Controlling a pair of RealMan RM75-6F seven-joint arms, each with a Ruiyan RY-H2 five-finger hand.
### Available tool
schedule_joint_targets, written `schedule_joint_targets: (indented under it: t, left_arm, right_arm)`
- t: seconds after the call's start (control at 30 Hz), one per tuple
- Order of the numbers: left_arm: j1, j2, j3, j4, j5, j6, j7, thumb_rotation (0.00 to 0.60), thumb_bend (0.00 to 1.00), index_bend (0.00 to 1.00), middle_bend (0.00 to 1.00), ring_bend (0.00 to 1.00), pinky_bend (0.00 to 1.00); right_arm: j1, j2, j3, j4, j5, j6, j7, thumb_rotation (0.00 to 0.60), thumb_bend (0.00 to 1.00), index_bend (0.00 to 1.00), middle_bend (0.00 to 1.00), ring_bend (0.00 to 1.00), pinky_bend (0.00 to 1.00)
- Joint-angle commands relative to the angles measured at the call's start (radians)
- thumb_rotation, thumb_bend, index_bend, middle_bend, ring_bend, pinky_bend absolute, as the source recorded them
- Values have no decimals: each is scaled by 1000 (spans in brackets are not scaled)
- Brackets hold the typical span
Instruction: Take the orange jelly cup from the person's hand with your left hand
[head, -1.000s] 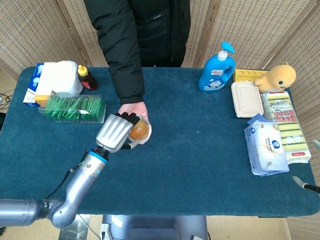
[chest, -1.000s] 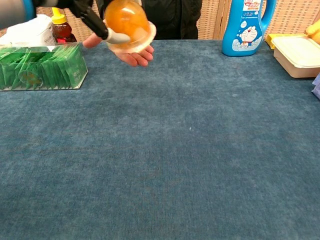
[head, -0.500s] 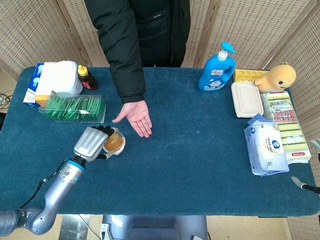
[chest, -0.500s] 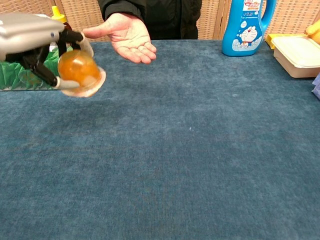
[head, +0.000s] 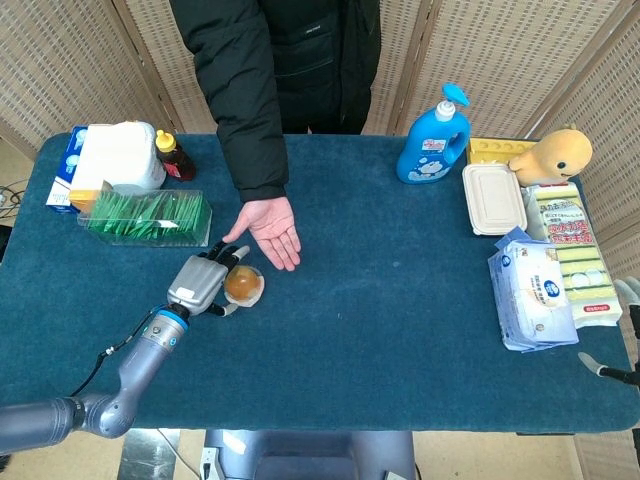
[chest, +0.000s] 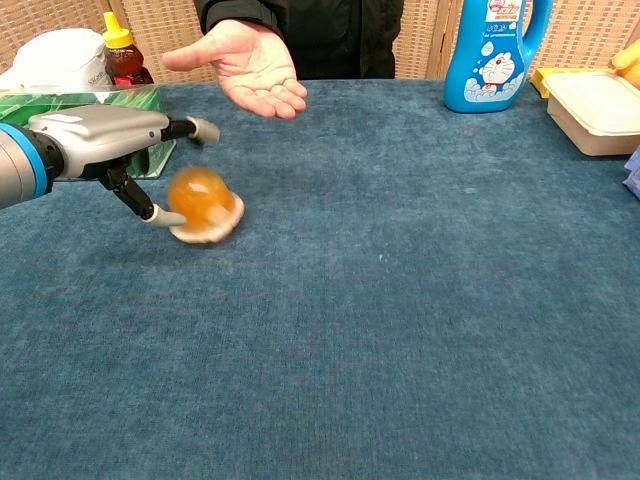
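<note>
The orange jelly cup (head: 243, 285) (chest: 202, 203) lies low over the blue table, blurred in the chest view, just right of my left hand (head: 200, 283) (chest: 105, 140). My left hand's fingers are spread; one fingertip (chest: 157, 216) touches the cup's rim and the others stand clear of it. The person's hand (head: 266, 228) (chest: 245, 65) is held out palm up and empty, just beyond the cup. Of my right hand only fingertips (head: 602, 367) show at the right edge of the head view.
A clear box of green packets (head: 148, 217) lies close behind my left hand, with a white jar (head: 120, 157) and a sauce bottle (head: 174, 156) further back. At the right stand a blue detergent bottle (head: 434, 139), a lidded container (head: 494, 198) and tissue packs (head: 534, 294).
My left hand took the cup off the person's palm, drew it back and lowered it to the table. Its fingers have now spread away from the cup. The person's palm stays out, empty.
</note>
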Motion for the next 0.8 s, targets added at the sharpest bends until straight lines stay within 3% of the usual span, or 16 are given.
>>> schedule_joint_targets:
  t: [0.03, 0.23, 0.37, 0.47, 0.53, 0.67, 0.8]
  left_arm:
    - [15, 31, -4, -51, 23, 44, 8, 600, 93, 0, 0, 0, 207]
    - [80, 125, 27, -146, 127, 131, -36, 600, 90, 0, 0, 0, 199]
    - [261, 226, 135, -154, 341, 352, -202, 600, 84, 0, 0, 0, 108]
    - [373, 240, 166, -131, 369, 491, -227, 600, 62, 0, 0, 0, 6]
    - [435, 235, 176, -112, 388, 568, -240, 600, 53, 0, 0, 0, 0]
    - [506, 232, 192, -74, 406, 610, -318, 600, 51, 0, 0, 0, 0]
    - [530, 233, 189, -58, 392, 586, -310, 600, 51, 0, 0, 0, 0]
  right_arm:
    - [-1, 0, -2, -4, -4, 4, -5, 600, 38, 0, 0, 3, 105]
    - [-4, 2, -1, -11, -2, 10, -7, 600, 37, 0, 0, 3, 105]
    - [-4, 3, 1, -9, 3, 9, -3, 600, 37, 0, 0, 3, 105]
    - [-4, 1, 2, -9, 9, 5, -8, 600, 37, 0, 0, 3, 101]
    - [-6, 1, 3, -10, 12, 8, -11, 600, 37, 0, 0, 3, 97]
    - [-11, 1, 4, -12, 13, 18, -18, 600, 38, 0, 0, 3, 97]
    - [-13, -1, 3, -13, 10, 24, -30, 600, 37, 0, 0, 3, 96]
